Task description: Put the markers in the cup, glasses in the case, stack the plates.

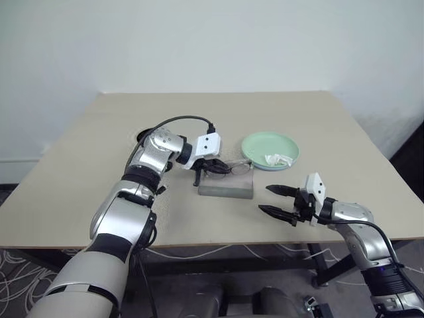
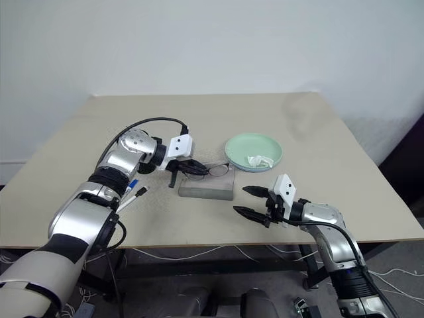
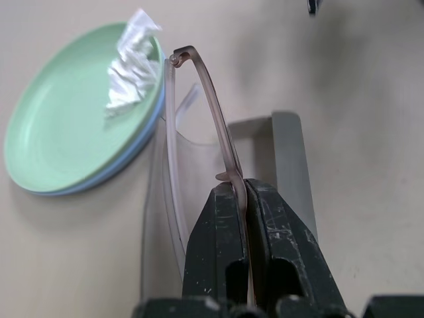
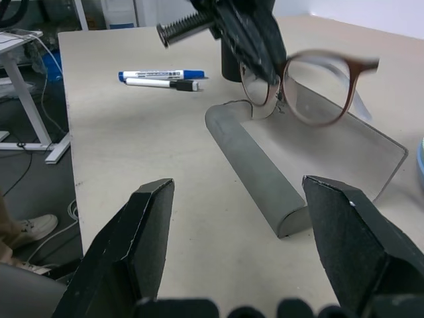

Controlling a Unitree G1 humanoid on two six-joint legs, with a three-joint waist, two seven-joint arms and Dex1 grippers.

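You are on the glasses step: your left gripper (image 2: 187, 165), jaws pinched on the bridge, holds the glasses (image 4: 310, 88) just above the open case (image 4: 311, 159). Next, lower them level into the case and let go. Your right gripper (image 2: 250, 201) hovers near the case, jaws spread, empty. 2 markers (image 4: 162, 79) lie beyond the case.

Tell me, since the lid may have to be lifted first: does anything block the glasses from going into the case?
Nothing visible does. The left gripper is shut on the glasses, which hang just above the case. The case lies open, its inside bare. The right gripper waits open beside it.
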